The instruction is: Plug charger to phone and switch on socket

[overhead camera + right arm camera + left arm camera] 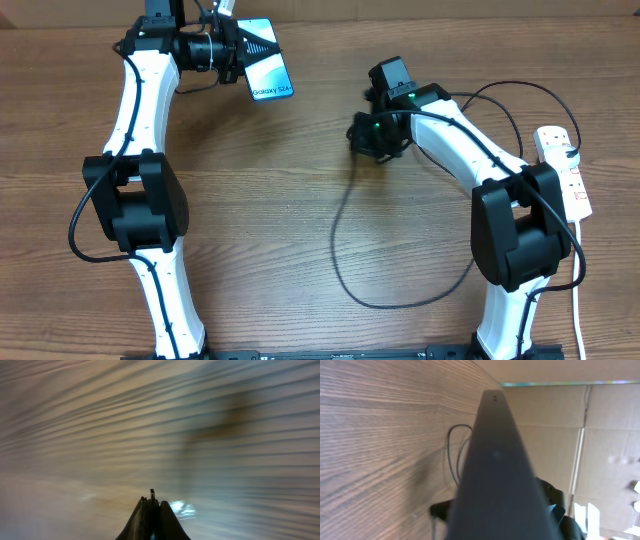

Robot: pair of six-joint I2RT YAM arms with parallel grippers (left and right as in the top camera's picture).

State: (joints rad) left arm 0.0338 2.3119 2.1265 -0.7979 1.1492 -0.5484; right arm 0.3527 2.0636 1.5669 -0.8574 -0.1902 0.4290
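The phone (pixel 270 65), its blue screen reading "Galaxy S24", is held above the far left of the table by my left gripper (pixel 240 50), which is shut on it. In the left wrist view the phone's dark edge (pixel 495 470) fills the middle and hides the fingers. My right gripper (pixel 368 135) is mid-table, shut on the charger's small black connector tip (pixel 151 493), which sticks out between the closed fingers (pixel 152 512). The black charger cable (pixel 345 260) loops toward the front. The white socket strip (pixel 563 170) lies at the right edge.
The wooden table (pixel 270 200) is bare between the arms except for the charger cable. The cable loop runs from mid-table to the front and back to the right arm's base (pixel 515 235). Cardboard boxes (pixel 610 435) stand beyond the table. The right wrist view is blurred.
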